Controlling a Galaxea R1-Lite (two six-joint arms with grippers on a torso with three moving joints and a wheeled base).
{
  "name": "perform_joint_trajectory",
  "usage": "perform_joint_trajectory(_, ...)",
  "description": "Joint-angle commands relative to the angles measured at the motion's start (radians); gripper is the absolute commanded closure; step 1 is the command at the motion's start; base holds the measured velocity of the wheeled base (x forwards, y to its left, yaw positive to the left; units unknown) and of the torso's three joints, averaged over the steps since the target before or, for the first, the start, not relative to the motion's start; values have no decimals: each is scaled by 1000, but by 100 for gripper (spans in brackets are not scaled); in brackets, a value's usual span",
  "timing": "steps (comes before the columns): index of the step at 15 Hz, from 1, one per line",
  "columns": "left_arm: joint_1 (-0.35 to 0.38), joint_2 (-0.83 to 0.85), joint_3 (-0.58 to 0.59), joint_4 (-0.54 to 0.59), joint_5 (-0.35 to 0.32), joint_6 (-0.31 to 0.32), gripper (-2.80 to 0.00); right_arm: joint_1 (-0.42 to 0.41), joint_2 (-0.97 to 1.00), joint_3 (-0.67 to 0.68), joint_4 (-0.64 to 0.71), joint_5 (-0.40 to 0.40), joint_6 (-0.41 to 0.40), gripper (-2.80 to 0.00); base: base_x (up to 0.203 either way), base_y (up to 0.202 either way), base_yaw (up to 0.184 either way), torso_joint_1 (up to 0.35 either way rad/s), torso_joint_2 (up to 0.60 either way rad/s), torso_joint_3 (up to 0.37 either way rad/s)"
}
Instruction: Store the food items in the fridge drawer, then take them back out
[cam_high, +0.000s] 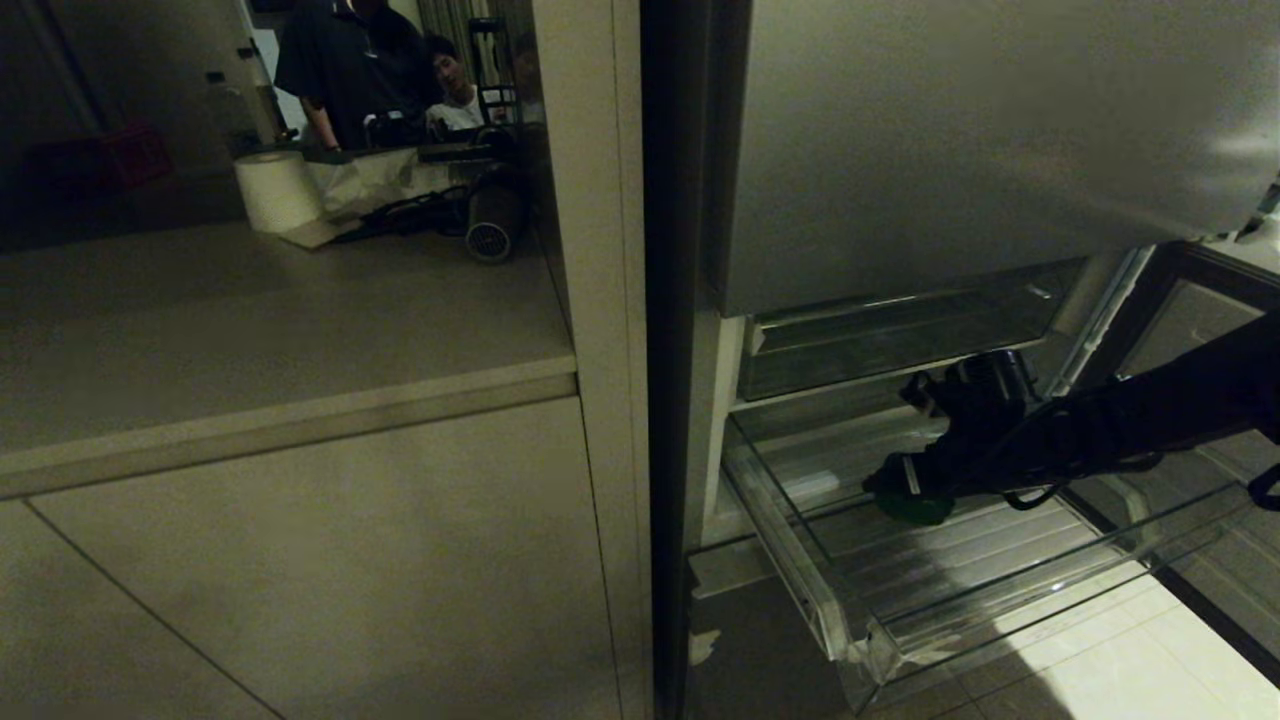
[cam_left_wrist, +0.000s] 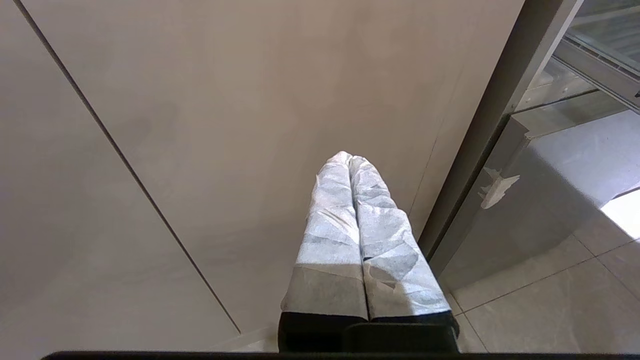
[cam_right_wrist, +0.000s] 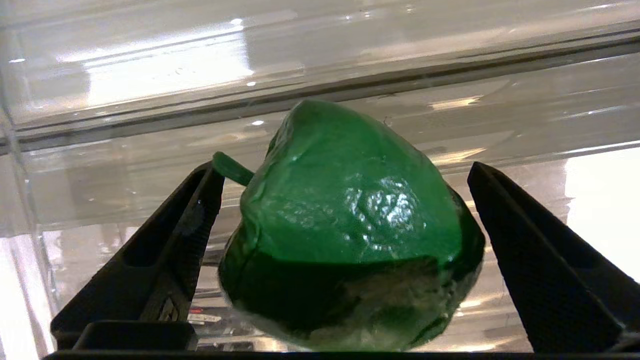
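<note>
Dim kitchen cabinetry fills my head view, with the grey fridge door (cam_high: 990, 130) standing over the pulled-out clear fridge drawer (cam_high: 1000, 600). My right claw (cam_right_wrist: 345, 250) reaches down into that drawer, its fingers (cam_right_wrist: 185, 240) spread wide on either side of the green bell pepper (cam_right_wrist: 350, 225), which sits on the drawer's ribbed floor toward its left side. I cannot tell if either finger touches it. My left claw (cam_left_wrist: 352, 165) is parked beside the cabinet front (cam_left_wrist: 200, 125), wrapped fingers pressed together.
</note>
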Motion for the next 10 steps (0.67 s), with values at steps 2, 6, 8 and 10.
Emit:
perform_joint_trajectory(2, 0, 0, 0, 1, 1, 0, 0, -1, 15, -5, -1, 1, 0, -280, 0, 0, 0, 0, 0, 0)
perform_joint_trajectory(6, 0, 0, 0, 1, 1, 0, 0, -1, 23, -10, -1, 1, 1, -280, 0, 0, 0, 0, 0, 0)
perform_joint_trajectory(8, 0, 0, 0, 1, 1, 0, 0, -1, 29, -10, -1, 1, 1, -280, 0, 0, 0, 0, 0, 0)
perform_joint_trajectory(10, 0, 0, 0, 1, 1, 0, 0, -4, 29, -11, -1, 1, 3, -280, 0, 0, 0, 0, 0, 0)
